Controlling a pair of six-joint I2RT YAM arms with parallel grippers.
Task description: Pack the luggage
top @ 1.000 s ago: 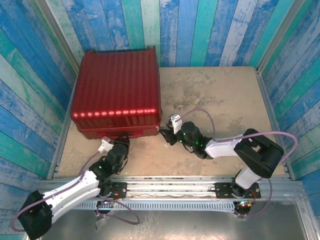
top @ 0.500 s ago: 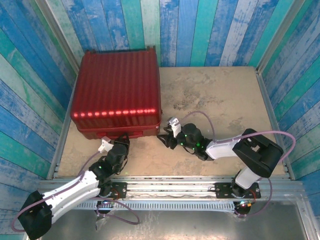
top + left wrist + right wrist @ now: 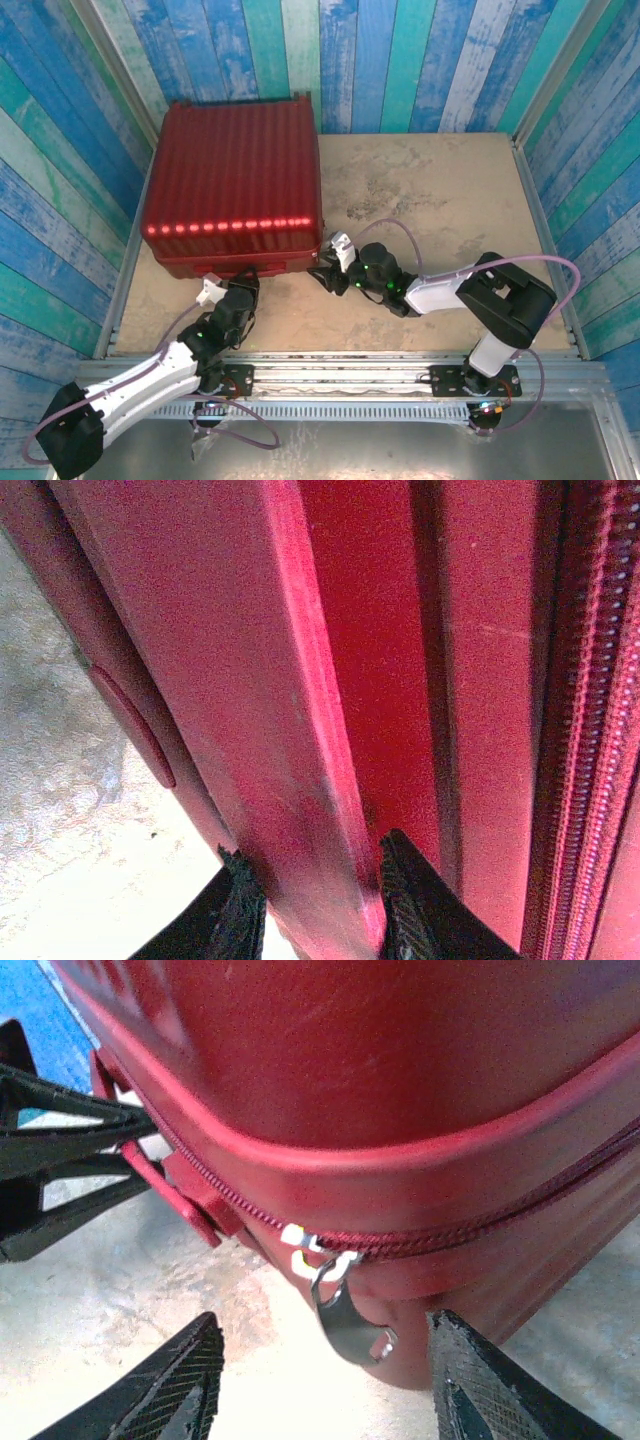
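The luggage (image 3: 235,185) is a dark-red ribbed suitcase lying closed at the table's back left. My left gripper (image 3: 243,285) is at its near side. In the left wrist view it (image 3: 315,905) is shut on a red handle bar (image 3: 300,730) of the luggage (image 3: 480,630). My right gripper (image 3: 322,272) is at the near right corner of the case. It (image 3: 322,1355) stands open with the silver zipper pull (image 3: 350,1322) hanging between its fingers, untouched. The zipper (image 3: 480,1222) runs closed along the luggage (image 3: 380,1080) seam.
The sandy table (image 3: 440,200) stretches to the right of the case. Blue and green plank walls (image 3: 400,60) close in the back and sides. A metal rail (image 3: 330,380) carries both arm bases at the near edge.
My right gripper has slid left along the table to the suitcase's near right corner. The left gripper and the suitcase have stayed put.
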